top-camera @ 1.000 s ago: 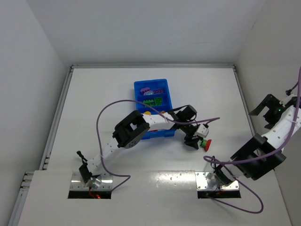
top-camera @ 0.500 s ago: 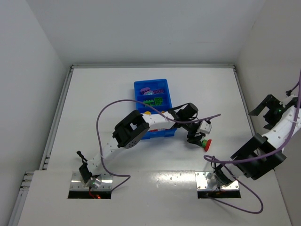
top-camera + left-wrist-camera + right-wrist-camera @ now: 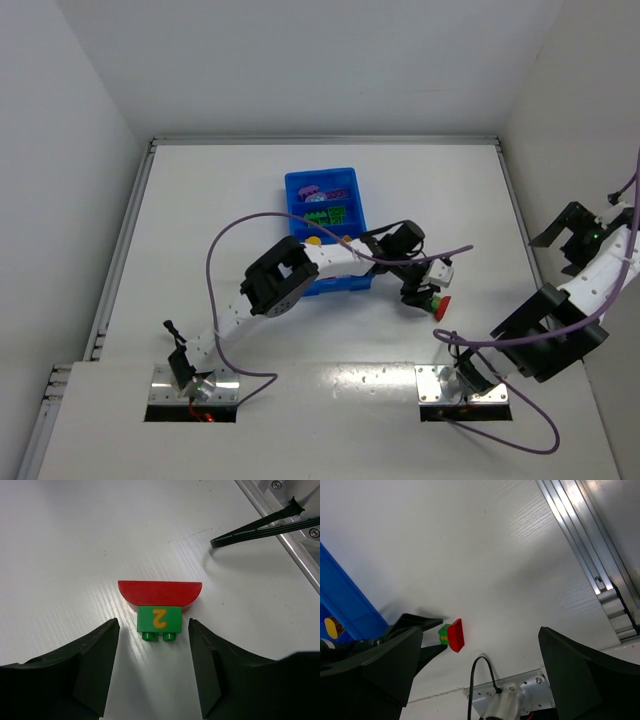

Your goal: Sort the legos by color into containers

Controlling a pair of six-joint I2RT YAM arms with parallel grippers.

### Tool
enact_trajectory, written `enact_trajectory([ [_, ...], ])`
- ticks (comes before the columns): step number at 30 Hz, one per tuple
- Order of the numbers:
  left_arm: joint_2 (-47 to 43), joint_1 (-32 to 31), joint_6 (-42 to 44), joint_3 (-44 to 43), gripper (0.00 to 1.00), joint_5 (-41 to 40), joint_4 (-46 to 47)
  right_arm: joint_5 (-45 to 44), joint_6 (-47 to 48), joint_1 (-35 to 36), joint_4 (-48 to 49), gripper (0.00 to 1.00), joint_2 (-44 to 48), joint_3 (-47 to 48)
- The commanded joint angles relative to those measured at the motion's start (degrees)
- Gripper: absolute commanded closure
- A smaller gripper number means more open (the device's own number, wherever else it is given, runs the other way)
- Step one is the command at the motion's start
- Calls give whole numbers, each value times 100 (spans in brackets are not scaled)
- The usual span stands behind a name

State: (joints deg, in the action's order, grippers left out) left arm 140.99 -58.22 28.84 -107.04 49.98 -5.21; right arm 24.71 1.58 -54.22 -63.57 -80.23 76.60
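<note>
A green brick (image 3: 159, 620) with a yellow "2" lies on the table, touching a red half-round piece (image 3: 160, 593) behind it. Both also show in the top view, the red piece (image 3: 441, 304) right of the blue tray (image 3: 297, 186), and in the right wrist view (image 3: 456, 635). My left gripper (image 3: 153, 667) is open, its fingers either side of the green brick's near end, not touching it; in the top view it (image 3: 420, 296) sits at the green brick. My right gripper (image 3: 580, 228) is open and empty, raised at the far right. The tray holds purple, green and yellow pieces.
The left arm (image 3: 300, 270) lies across the tray's front compartments and hides them. A black cable (image 3: 260, 527) and a metal rail (image 3: 295, 535) lie beyond the pieces. The right arm's base plate (image 3: 510, 690) sits near the red piece.
My left gripper has moved only slightly, up and to the right, staying by the green brick. The right arm has not moved.
</note>
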Motion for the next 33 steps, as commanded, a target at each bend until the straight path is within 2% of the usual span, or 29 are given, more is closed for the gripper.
enact_trajectory([
  [1, -36, -102, 52, -124, 38, 232, 38, 148, 96, -45, -15, 0, 60, 127],
  [13, -36, -269, 52, -124, 52, 232, -24, 201, 201, -45, -68, 0, 7, 127],
  [16, 16, -269, -9, -124, 59, 179, -24, 201, 202, -45, -120, 0, 7, 127],
  [18, 16, -269, -10, -71, 69, 179, -24, 262, 255, -45, -120, 0, 7, 127],
  [20, -193, -269, -281, 192, 80, 127, 220, 262, 324, -45, -120, 0, 7, 127],
  [25, -1054, -217, -1063, 1735, 91, -155, 1539, 569, 430, 34, -278, 0, 60, 127],
  [33, -2408, 266, -1566, 2855, 92, -830, 1840, 1448, 273, 639, -147, 0, 165, -171],
])
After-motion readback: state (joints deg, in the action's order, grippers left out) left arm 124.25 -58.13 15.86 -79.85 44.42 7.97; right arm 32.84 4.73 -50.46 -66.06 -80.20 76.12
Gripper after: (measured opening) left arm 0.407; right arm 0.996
